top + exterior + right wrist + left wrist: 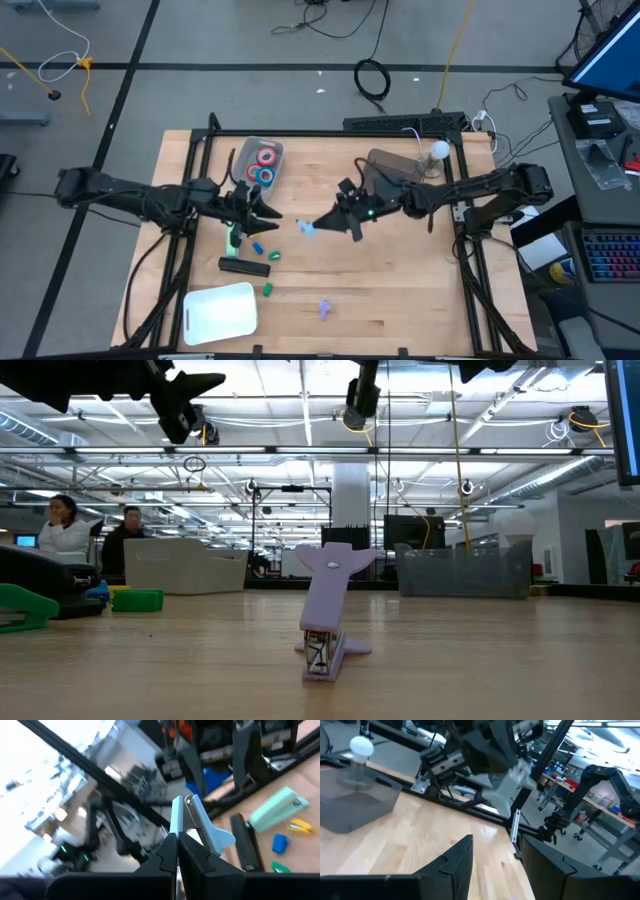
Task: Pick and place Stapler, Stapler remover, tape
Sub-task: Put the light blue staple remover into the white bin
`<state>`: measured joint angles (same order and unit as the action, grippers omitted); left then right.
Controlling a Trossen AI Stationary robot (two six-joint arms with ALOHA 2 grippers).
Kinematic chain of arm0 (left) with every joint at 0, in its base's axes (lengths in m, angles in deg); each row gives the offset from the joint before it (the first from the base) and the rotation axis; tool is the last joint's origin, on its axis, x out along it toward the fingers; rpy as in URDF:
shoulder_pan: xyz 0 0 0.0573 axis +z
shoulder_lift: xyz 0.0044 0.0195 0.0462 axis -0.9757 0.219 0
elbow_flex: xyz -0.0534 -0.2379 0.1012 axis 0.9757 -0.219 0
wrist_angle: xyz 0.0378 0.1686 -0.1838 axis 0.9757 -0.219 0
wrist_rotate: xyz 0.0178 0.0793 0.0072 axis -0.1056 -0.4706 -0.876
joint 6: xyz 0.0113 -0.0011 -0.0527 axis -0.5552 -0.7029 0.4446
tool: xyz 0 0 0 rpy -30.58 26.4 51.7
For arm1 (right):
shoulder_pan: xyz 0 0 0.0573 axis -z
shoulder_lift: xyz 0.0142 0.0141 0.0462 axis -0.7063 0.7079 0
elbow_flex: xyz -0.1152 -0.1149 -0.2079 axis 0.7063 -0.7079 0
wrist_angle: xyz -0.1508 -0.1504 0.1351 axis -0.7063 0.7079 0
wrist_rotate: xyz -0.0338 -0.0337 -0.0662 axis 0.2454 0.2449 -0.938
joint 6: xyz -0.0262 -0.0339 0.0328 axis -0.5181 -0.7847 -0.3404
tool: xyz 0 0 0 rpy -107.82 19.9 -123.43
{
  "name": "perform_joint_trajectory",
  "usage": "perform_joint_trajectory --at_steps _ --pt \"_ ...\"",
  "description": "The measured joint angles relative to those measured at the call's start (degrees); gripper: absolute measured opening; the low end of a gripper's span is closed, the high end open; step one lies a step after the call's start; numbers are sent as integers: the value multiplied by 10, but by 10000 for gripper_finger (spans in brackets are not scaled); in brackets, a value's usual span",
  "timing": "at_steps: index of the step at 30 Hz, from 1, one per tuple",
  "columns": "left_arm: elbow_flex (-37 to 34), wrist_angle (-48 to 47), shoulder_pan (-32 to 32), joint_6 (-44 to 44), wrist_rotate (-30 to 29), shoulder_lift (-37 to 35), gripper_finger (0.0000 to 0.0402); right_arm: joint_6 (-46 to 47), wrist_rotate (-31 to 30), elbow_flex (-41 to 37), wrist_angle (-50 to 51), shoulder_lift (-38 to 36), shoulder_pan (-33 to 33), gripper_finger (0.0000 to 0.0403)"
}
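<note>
My right gripper (318,224) is over the middle of the table, shut on a light-blue stapler remover (306,228), which also shows in the right wrist view (195,820). My left gripper (266,213) is open and empty, level with it a little to its left; its fingers (460,862) point at the right gripper. A mint-green stapler (235,238) and a black stapler (244,265) lie on the table below the left gripper. A purple stapler remover (328,610) stands on the table near the front edge. Red and blue tape rolls (265,165) lie in a clear bin (250,150). My right gripper pinches the light-blue stapler remover between its two fingers by its lower part (189,834). The fingers point almost level toward the table's left. The remover sticks out past the fingertips, its metal end (187,802) free, and it is lifted clear of the table.
A white tray (220,312) lies at the front left. A second clear bin (392,165) with a white ball (438,150) beside it stands at the back right. Small yellow, blue and green bits (268,255) lie by the staplers. People sit beyond the table (65,525).
</note>
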<state>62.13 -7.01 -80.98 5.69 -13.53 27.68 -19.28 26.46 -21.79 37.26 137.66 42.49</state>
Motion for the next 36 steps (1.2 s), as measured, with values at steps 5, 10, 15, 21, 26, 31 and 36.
perform_joint_trajectory --at_steps 5,10,15,21,26,31,36 --pt "0 37 -14 -4 -41 27 168 39 -12 0 -43 0 16 0" --pt "0 95 -30 -1 -103 47 168 33 -70 0 -43 0 18 0" --pt "0 123 -43 -6 -167 59 168 -1 -113 0 -38 0 18 0" --pt "10 130 -52 -6 -216 75 168 -27 -149 0 -38 0 18 0" --pt "35 128 -52 -16 -219 105 168 -47 -170 0 -36 0 18 0" --pt "55 128 -51 -29 -235 129 168 -64 -171 0 -36 0 18 0" --pt "70 127 -51 -36 -245 140 168 -75 -173 0 -34 0 17 0"
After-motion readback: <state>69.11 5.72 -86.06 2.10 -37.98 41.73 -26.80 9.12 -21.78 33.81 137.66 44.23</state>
